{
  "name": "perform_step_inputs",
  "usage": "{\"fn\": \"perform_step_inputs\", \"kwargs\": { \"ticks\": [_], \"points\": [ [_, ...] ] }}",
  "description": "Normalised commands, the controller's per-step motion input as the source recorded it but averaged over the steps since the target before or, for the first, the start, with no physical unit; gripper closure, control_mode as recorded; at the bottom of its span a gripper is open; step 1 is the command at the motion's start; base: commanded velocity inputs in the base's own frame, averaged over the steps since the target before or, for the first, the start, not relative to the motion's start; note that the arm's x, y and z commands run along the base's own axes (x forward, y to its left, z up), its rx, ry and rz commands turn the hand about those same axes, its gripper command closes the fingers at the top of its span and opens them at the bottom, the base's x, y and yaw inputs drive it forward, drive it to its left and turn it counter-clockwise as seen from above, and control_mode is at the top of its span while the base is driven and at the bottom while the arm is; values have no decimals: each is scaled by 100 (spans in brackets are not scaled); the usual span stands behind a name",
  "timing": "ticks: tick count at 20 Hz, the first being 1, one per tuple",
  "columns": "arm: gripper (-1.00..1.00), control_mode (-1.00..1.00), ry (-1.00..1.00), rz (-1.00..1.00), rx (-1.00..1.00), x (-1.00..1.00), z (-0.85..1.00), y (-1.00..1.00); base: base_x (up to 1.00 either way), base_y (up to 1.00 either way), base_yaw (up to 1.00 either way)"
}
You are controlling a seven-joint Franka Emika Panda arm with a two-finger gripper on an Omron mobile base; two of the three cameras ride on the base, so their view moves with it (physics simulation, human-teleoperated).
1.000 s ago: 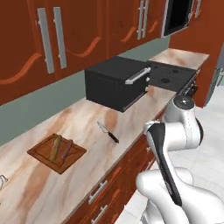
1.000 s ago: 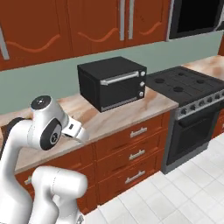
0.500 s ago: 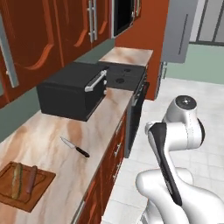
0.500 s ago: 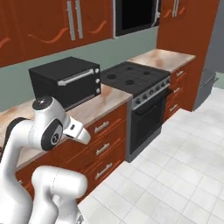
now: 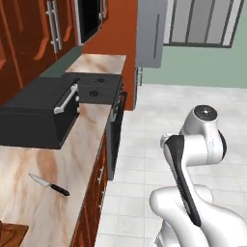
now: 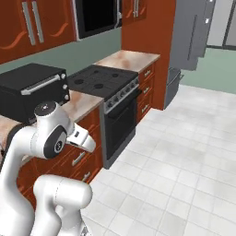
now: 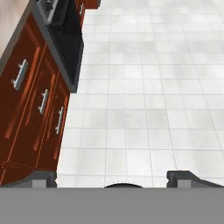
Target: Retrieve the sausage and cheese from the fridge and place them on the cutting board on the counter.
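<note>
The grey fridge (image 5: 152, 34) stands at the far end of the counter run, and its upper door stands open. A corner of the brown cutting board (image 5: 9, 235) peeks in at the bottom left on the marbled counter (image 5: 82, 144). The sausage and the cheese are out of view. My gripper (image 7: 113, 178) is open, its two dark fingertips (image 7: 41, 177) wide apart with nothing between them. It points down at white floor tiles beside the red-brown drawers. The arm is folded close to the base.
A black countertop oven (image 5: 41, 113) and a black-handled knife (image 5: 50, 185) sit on the counter. Past them is the black stove (image 6: 103, 80) with its oven door (image 7: 68, 41). The white tiled floor (image 6: 184, 152) stretches open toward the fridge.
The whole picture has shifted as the base turned to the right. The cutting board slid to the bottom left edge and the fridge came into view. The gripper stays open.
</note>
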Motion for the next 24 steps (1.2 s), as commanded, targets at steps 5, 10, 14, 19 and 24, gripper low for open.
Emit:
{"fn": "perform_step_inputs", "kwargs": {
  "ticks": [5, 10, 14, 19, 24],
  "points": [
    [-100, 100, 0, 0, 0, 0, 0, 0, 21, -44, -32],
    [-100, 100, 0, 0, 0, 0, 0, 0, 46, -41, -16],
    [-100, 100, 0, 0, 0, 0, 0, 0, 54, -41, -11],
    [-100, 100, 0, 0, 0, 0, 0, 0, 52, -40, -14],
    [-100, 100, 0, 0, 0, 0, 0, 0, 49, -41, -15]
  ]
}}
